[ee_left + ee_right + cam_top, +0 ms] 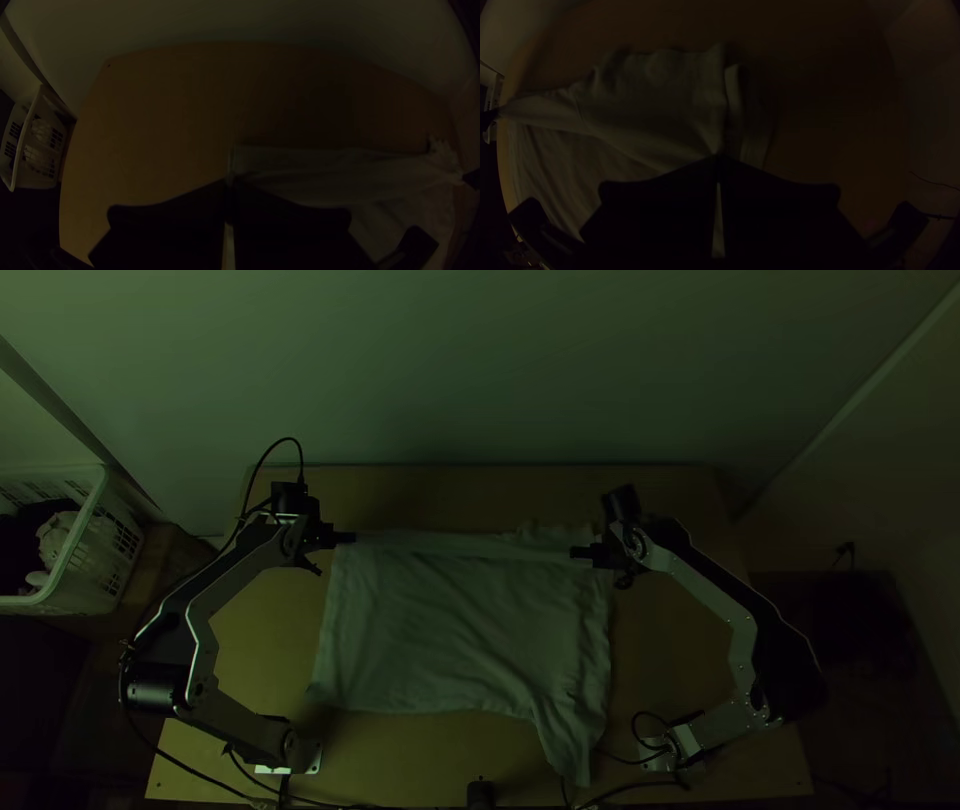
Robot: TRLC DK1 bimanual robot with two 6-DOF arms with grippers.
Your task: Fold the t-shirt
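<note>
Trailing nearest, toward five o'clock, is a loose corner of the pale, soft cloth t-shirt (465,620) on the light wooden table (680,670). Its body spreads beyond, longer from nine to three o'clock. At the far edge, the black, flat-fingered left gripper (345,537) pinches cloth at ten o'clock; the matching black right gripper (580,553) pinches it near two. A fold toward six o'clock would need both moving level.

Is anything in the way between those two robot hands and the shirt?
No, nothing visible is in the way. The left hand and the right hand are each closed on the shirt, near opposite ends of its far edge.
</note>
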